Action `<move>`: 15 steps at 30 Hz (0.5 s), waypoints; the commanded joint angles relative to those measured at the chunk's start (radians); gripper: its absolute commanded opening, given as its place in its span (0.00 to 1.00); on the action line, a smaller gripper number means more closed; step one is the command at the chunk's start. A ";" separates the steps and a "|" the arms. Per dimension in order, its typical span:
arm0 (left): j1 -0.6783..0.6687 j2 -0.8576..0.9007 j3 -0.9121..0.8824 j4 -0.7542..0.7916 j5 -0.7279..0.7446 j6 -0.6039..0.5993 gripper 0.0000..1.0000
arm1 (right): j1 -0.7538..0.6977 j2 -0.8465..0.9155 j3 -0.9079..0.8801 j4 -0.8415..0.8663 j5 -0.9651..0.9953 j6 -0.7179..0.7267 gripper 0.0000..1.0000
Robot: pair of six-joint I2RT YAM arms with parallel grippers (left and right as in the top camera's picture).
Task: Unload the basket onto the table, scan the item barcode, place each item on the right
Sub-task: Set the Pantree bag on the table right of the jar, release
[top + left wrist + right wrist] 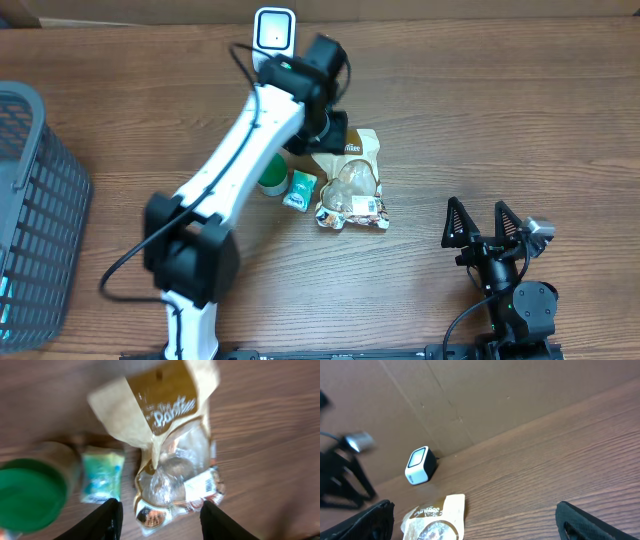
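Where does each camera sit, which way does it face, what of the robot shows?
Overhead: above the table, looking down; left arm, right arm, scanner, snack pouch.
Left wrist: looks down on pouch and green-lidded jar; left fingers at bottom edge.
Right wrist: low, faces across table toward scanner; right fingers in bottom corners.
Shared: all three show the pouch.

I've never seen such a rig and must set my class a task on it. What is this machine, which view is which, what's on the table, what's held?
Two robot arms sit at a table. One picture looks down from above; two come from wrist cameras. On the table: a snack pouch, a small teal packet, a green-lidded jar, a white scanner and a grey basket. The left claw hovers open over the pouch; the right claw is open too. Nothing is held.
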 commanded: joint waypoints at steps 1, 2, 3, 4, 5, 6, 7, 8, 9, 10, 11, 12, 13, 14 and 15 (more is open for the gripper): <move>0.049 -0.156 0.104 -0.047 -0.019 0.052 0.53 | 0.008 -0.009 -0.007 0.005 -0.002 -0.003 1.00; 0.066 -0.185 0.122 -0.066 -0.026 0.052 0.55 | 0.008 -0.009 -0.007 0.005 -0.002 -0.003 1.00; 0.090 -0.218 0.139 -0.087 -0.029 0.055 0.58 | 0.008 -0.009 -0.007 0.005 -0.002 -0.003 1.00; 0.110 -0.241 0.150 -0.099 -0.029 0.058 0.59 | 0.008 -0.009 -0.007 0.005 -0.002 -0.003 1.00; 0.142 -0.274 0.164 -0.116 -0.029 0.066 0.59 | 0.008 -0.009 -0.007 0.005 -0.002 -0.003 1.00; 0.173 -0.301 0.176 -0.130 -0.029 0.071 0.60 | 0.008 -0.009 -0.007 0.005 -0.002 -0.003 1.00; 0.202 -0.323 0.187 -0.141 -0.030 0.075 0.60 | 0.008 -0.009 -0.007 0.005 -0.002 -0.003 1.00; 0.245 -0.351 0.200 -0.152 -0.033 0.075 0.61 | 0.008 -0.009 -0.007 0.005 -0.002 -0.003 1.00; 0.304 -0.386 0.214 -0.161 -0.032 0.075 0.63 | 0.008 -0.009 -0.007 0.005 -0.002 -0.003 1.00; 0.343 -0.407 0.221 -0.165 -0.032 0.075 0.64 | 0.008 -0.009 -0.007 0.005 -0.002 -0.003 1.00; 0.394 -0.433 0.230 -0.167 -0.032 0.075 0.65 | 0.008 -0.009 -0.007 0.005 -0.002 -0.003 1.00; 0.434 -0.452 0.236 -0.171 -0.032 0.075 0.66 | 0.008 -0.009 -0.007 0.005 -0.002 -0.003 1.00; 0.479 -0.472 0.241 -0.172 -0.032 0.075 0.68 | 0.008 -0.009 -0.007 0.005 -0.002 -0.003 1.00; 0.527 -0.491 0.245 -0.172 -0.032 0.075 0.70 | 0.008 -0.009 -0.007 0.005 -0.002 -0.003 1.00; 0.577 -0.507 0.246 -0.171 -0.032 0.074 0.70 | 0.008 -0.009 -0.007 0.005 -0.002 -0.003 1.00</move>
